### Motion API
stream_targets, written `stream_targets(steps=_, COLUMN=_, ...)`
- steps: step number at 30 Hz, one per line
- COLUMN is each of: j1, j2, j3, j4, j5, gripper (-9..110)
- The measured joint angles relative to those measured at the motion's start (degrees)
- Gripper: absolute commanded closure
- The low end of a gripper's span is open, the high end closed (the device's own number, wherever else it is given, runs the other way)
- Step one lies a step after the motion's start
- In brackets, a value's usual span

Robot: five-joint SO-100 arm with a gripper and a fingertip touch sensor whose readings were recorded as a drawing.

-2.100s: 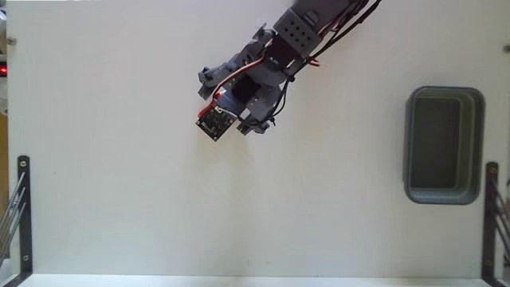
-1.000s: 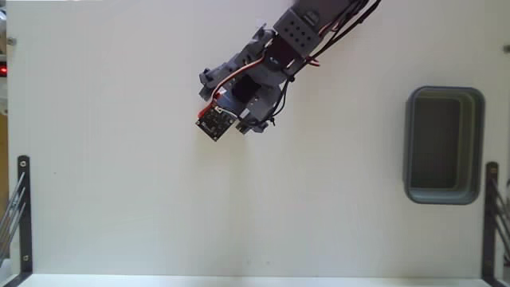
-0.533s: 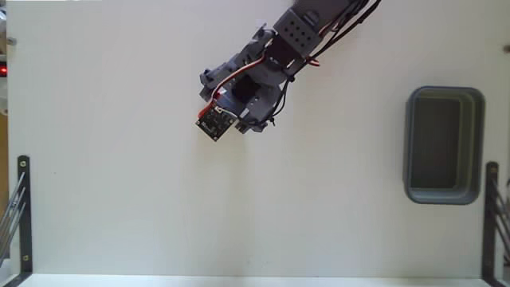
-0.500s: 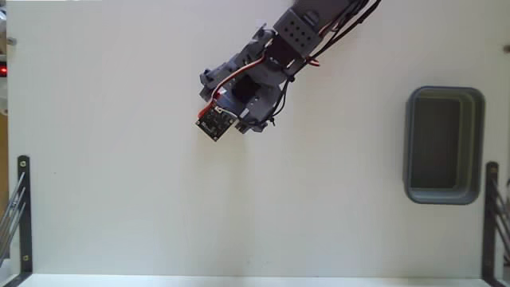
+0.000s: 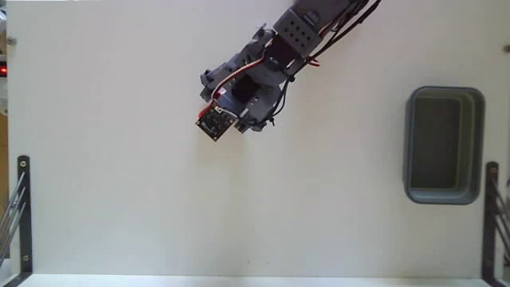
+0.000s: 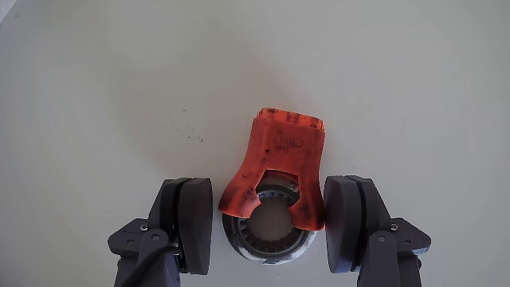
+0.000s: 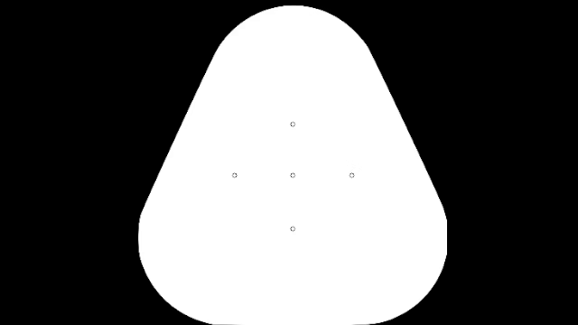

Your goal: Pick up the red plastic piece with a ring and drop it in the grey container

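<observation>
Gripper [image 6: 271,226] fingers stand spread in the wrist view, left pad [image 6: 195,223] just beside the red plastic piece with a ring [image 6: 279,171] lying on the white table [image 6: 96,96], right pad beside it. Far right in the fixed view sits the grey container [image 5: 444,145].

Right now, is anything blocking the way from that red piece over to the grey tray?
Nothing visible. The hand already straddles the red piece, and in the fixed view only bare white table lies between the arm and the grey tray at the right.
</observation>
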Motion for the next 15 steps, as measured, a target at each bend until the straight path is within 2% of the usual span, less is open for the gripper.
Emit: stream_targets(steps=15, j1=0.00, j2=0.00, j3=0.00, j4=0.00, j5=0.00, gripper=22)
